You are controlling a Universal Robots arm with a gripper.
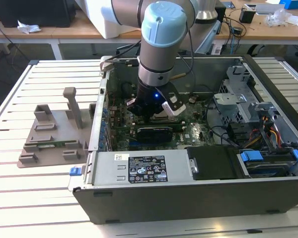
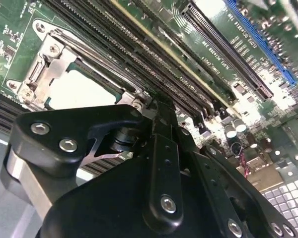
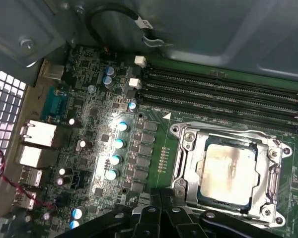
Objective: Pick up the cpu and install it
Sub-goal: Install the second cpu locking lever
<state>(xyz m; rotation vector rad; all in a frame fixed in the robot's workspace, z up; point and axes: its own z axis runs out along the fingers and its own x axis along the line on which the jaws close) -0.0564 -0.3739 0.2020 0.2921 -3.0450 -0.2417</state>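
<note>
Reaching straight down into the open metal case [image 1: 198, 196], the arm sets its black pincer [image 3: 161, 208], fingers together and empty, beside the flat, shiny square cpu [image 3: 230, 171] seated in its socket [image 3: 186, 171].

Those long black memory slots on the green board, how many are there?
4 memory slots show in the first wrist view, lying side by side between the socket holding the cpu and the case wall. Their far ends are cut off.

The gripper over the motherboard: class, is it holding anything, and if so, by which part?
Nothing is held. The cpu lies in the socket, apart from the gripper beside it.
</note>
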